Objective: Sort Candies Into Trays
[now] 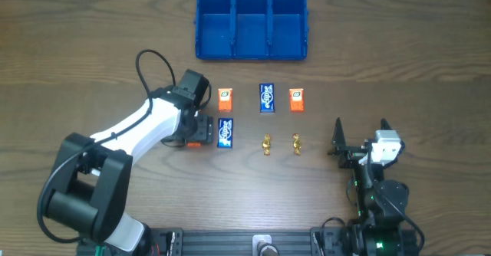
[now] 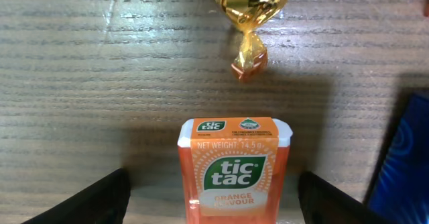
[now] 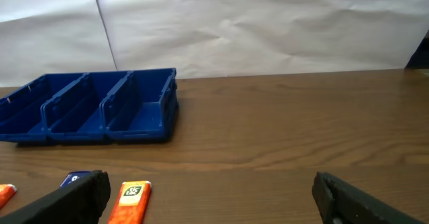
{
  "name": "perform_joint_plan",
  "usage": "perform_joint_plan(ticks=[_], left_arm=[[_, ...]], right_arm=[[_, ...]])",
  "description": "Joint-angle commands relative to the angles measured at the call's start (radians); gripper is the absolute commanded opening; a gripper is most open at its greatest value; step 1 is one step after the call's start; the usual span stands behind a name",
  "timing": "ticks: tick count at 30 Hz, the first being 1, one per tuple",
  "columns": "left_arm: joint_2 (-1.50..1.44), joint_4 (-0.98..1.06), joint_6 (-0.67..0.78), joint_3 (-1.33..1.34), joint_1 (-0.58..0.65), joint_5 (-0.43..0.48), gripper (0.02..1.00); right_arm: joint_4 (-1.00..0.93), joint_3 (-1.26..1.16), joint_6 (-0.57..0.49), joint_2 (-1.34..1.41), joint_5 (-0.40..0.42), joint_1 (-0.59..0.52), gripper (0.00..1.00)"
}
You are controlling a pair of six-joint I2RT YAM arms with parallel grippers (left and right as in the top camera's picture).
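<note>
Top view: on the wooden tabletop, the left pincer sits just beside a blue packet; the right pincer stands spread, well apart from the candies.

Left wrist view: spread fingers flank, without pinching, an orange box with a white-lettered label. A gold candy lies beyond it.

Right wrist view: a white sheet hangs behind the blue tray.

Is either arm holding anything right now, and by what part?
Nothing is held. The jaws of the left gripper stand open astride the orange candy box; the right gripper is open and empty.
</note>
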Motion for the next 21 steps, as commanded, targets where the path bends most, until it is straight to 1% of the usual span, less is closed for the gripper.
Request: perform_joint_plan(ticks=[1, 2, 3, 7, 8, 13, 15, 17, 21], left_arm=[[0.024, 0.001, -0.036, 0.006, -0.018, -0.010, 0.669], [0.024, 0.002, -0.037, 0.007, -0.019, -0.010, 0.656], [0.024, 0.001, -0.040, 0.007, -0.019, -0.010, 0.614], [0.024, 0.002, -0.050, 0.007, -0.019, -0.009, 0.529], [0.024, 0.001, -0.056, 0.007, -0.019, -0.009, 0.489], [0.024, 0.009, -0.066, 0.007, -0.019, -0.008, 0.373], [0.024, 0.020, -0.072, 0.008, -0.019, -0.003, 0.362], [0.022, 0.010, -0.100, 0.035, -0.020, -0.004, 0.327], [0.008, -0.049, -0.119, 0.167, -0.031, -0.021, 0.323]], right_arm=[[-0.007, 0.000, -0.015, -0.005, 0.009, -0.004, 0.998], [-0.008, 0.000, -0.015, -0.005, 0.009, -0.004, 0.998], [-0.007, 0.000, -0.015, -0.005, 0.009, -0.004, 0.998], [-0.007, 0.000, -0.015, -0.005, 0.009, -0.004, 0.998], [-0.007, 0.000, -0.015, -0.005, 0.009, -0.004, 0.998], [-0.007, 0.000, -0.015, -0.005, 0.009, -0.004, 0.998], [-0.008, 0.000, -0.015, -0.005, 0.009, -0.004, 0.998], [-0.007, 0.000, -0.015, -0.005, 0.009, -0.004, 0.998], [-0.007, 0.000, -0.015, -0.005, 0.009, -0.004, 0.996]])
